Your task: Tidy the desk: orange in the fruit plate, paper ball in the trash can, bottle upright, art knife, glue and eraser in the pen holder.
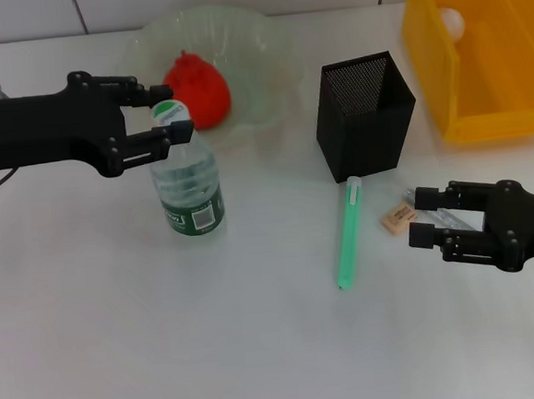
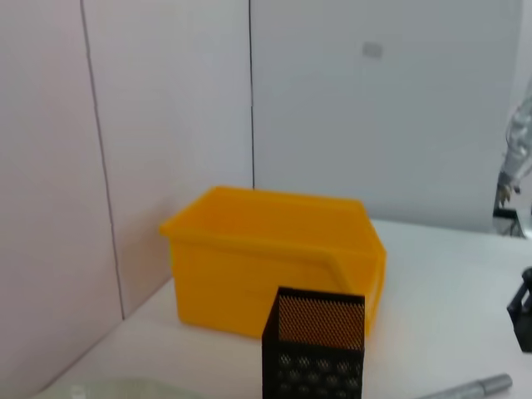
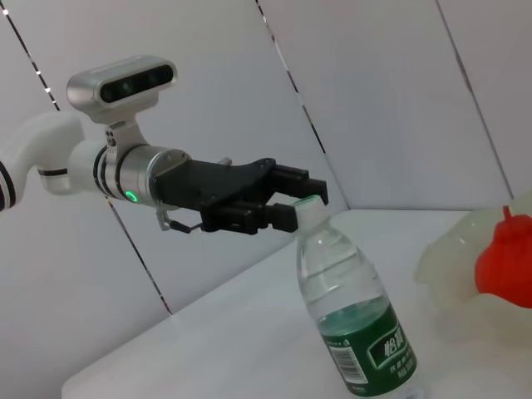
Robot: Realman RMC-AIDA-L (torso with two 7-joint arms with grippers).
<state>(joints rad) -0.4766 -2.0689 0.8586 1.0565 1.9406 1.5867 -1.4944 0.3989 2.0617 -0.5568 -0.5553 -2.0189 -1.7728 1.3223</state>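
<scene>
**Bottle up, but the let-go is the risky part**

The left gripper (image 1: 167,124) sits in the upper left of the head view, its fingers either side of the white cap of the bottle (image 1: 188,189), which stands upright on the desk (image 1: 121,340). In the right wrist view the fingertips (image 3: 293,218) bracket the neck closely; whether they are pinching it or have just let go, I cannot tell. That is the hazard: a sideways pull-away with a finger dragging the cap would tip a tall, mostly empty bottle, and it would likely fall toward the fruit plate (image 1: 264,43) just behind it at upper centre, where the orange (image 1: 197,87) lies.

Lower right in the head view, the right gripper (image 1: 416,215) hovers spread and empty, just beside the eraser (image 1: 398,217), with a slim clear item partly hidden under its fingers. The block is small and flat, so a shallow pinch could flick it away. The green pen-shaped tool (image 1: 348,235) lies at centre, below the pen holder (image 1: 364,113), near enough to be nudged. The paper ball (image 1: 452,22) is in the trash can (image 1: 483,122), upper right
</scene>
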